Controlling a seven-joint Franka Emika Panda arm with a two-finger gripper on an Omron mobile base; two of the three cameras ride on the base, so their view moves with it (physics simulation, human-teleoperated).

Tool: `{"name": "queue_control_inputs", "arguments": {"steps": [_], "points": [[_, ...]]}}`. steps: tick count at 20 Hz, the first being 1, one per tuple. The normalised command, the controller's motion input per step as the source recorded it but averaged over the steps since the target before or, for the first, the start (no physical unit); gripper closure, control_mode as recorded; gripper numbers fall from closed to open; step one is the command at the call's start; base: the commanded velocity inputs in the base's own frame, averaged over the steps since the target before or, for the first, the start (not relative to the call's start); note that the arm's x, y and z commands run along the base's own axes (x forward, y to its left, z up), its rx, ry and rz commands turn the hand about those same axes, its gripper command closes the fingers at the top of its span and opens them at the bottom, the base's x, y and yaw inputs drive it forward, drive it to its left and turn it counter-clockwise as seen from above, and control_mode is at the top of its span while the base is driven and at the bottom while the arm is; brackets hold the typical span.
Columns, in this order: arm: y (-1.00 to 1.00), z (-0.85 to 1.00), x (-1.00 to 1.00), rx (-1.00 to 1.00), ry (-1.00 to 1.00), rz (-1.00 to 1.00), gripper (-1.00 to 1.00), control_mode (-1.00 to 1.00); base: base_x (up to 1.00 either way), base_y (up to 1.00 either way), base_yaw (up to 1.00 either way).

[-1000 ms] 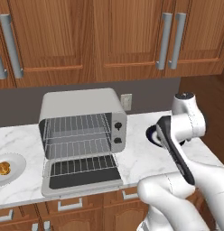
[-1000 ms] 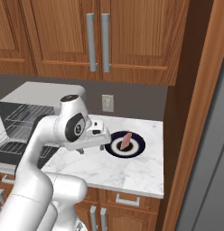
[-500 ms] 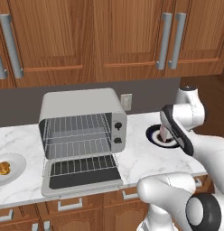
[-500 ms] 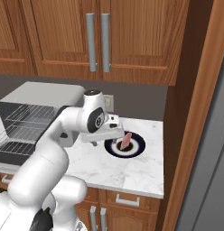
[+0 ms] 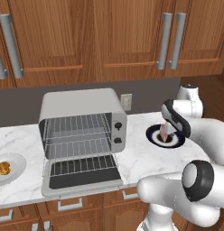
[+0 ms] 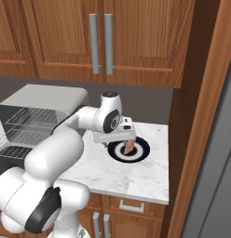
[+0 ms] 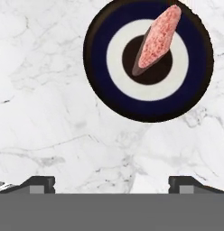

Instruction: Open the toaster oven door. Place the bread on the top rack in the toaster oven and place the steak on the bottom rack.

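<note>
Gripper (image 7: 111,182) spread wide, empty, hovering just short of plate (image 7: 105,97) w/ steak (image 7: 159,36) on it.

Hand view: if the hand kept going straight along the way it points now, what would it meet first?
Most likely the bare marble counter, just short of the dark-rimmed plate. The open hand looks down on it, and the steak sits off-centre, nearer the picture's top. Depth is hard to judge.

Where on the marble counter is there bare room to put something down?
Bare marble lies between the light-grey toaster oven and the dark-blue ringed plate holding the pinkish-red steak, and in front of that plate. It is crowded left of the oven, by the pale plate with the golden-brown bread.
</note>
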Motion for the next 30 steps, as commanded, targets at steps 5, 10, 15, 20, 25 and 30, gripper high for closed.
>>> {"name": "queue_control_inputs", "arguments": {"steps": [5, 10, 15, 20, 25, 30], "points": [[-0.05, -0.24, 0.46, 0.05, 0.0, 0.0, -1.0, -1.0, 0.0, 0.0, 0.0], [-0.01, -0.25, 0.39, 0.08, 0.0, 0.0, -1.0, -1.0, 0.0, 0.0, 0.0], [-0.04, -0.34, 0.38, 0.01, 0.0, 0.0, -1.0, -1.0, 0.0, 0.0, 0.0], [-0.05, -0.37, 0.43, 0.0, 0.0, 0.0, -1.0, -1.0, 0.0, 0.0, 0.0], [-0.09, -0.33, 0.42, 0.0, 0.02, 0.0, -1.0, -1.0, 0.0, 0.0, 0.0], [-0.12, -0.26, 0.44, 0.0, 0.05, 0.0, -1.0, -1.0, 0.0, 0.0, 0.0]]}}
